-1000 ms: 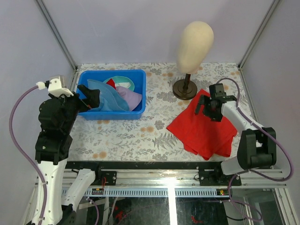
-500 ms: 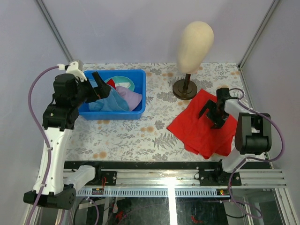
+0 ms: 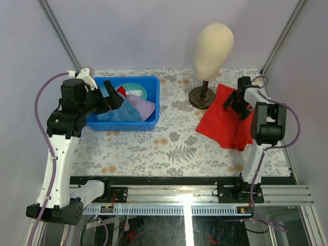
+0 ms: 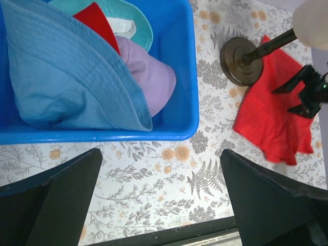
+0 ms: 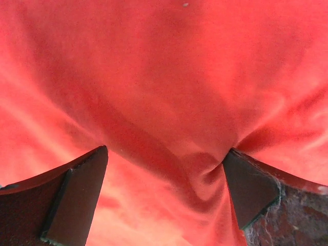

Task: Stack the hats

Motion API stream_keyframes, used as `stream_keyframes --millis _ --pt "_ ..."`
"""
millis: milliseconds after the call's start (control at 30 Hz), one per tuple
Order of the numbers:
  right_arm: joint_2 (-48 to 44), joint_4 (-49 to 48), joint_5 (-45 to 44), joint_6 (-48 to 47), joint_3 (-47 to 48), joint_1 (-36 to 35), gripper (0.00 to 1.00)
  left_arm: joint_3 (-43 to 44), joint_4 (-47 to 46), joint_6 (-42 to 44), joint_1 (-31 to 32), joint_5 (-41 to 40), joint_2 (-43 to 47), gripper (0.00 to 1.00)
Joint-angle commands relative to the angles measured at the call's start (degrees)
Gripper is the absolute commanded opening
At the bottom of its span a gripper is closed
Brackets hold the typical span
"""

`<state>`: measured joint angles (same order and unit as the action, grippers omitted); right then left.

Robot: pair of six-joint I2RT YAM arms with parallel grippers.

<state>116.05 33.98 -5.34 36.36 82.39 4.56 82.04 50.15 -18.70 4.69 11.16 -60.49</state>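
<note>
The four hats lie heaped in a blue bin [image 3: 156, 87] at the back left: the blue hat [image 3: 117, 108] in front, the red hat [image 3: 121, 91] and teal hat [image 3: 135, 90] behind, the pale lilac hat [image 3: 143, 106] to the right. The left wrist view shows them too: blue [image 4: 66, 77], red [image 4: 97, 23], teal [image 4: 128, 15], lilac [image 4: 151, 77]. My left gripper [image 3: 114, 97] [image 4: 160, 151] hangs open and empty above the bin's left part. My right gripper [image 3: 237, 106] [image 5: 166, 149] is open, its fingers pressed down onto the flat red cloth [image 5: 169, 77].
The red cloth [image 3: 225, 123] lies bunched at the back right, beside the round base [image 3: 202, 97] of the beige mannequin head [image 3: 213, 43]. Both also show in the left wrist view: cloth [image 4: 274, 120], base [image 4: 241, 61]. A floral cloth covers the table [image 3: 154, 148].
My right gripper has moved to the back right and the red cloth has slid and bunched with it. My left arm has come down and swung over the bin.
</note>
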Motion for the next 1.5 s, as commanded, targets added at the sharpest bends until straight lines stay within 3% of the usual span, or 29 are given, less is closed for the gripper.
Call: stream_keyframes --millis 0,300,400,600,800,1000,1233,1467 --pt "7.4 -5.4 -11.0 -4.1 11.8 0.8 0.99 1.7 4.2 0.9 -0.1 0.7 0.1 1.0" --pt "20.9 1.7 -20.0 -11.1 45.6 1.4 0.99 -1.4 6.4 0.7 -0.1 -0.7 2.5 1.0" --pt "18.5 3.0 -18.4 -11.7 48.6 1.4 0.99 -5.0 6.2 -2.4 -0.1 -3.0 4.6 1.0" --pt "-1.4 -3.0 -13.9 -11.4 31.0 1.4 0.99 -16.0 3.4 -8.4 0.0 -3.3 4.1 1.0" --pt "-17.7 -8.3 0.8 -7.9 10.9 1.5 0.99 -23.3 -3.3 -11.3 0.0 -1.5 0.2 1.0" --pt "-22.4 -8.9 13.7 -5.0 -0.2 1.6 0.99 -28.0 -12.1 -13.2 -0.1 -3.3 -4.5 1.0" --pt "-30.5 -12.7 16.3 -2.2 -10.1 1.6 0.99 -31.5 -21.0 -14.6 -0.1 -8.8 -8.1 1.0" --pt "-25.3 -17.8 23.5 1.5 -12.2 1.9 0.99 -31.4 -30.7 -14.9 -0.1 -11.9 -14.7 1.0"
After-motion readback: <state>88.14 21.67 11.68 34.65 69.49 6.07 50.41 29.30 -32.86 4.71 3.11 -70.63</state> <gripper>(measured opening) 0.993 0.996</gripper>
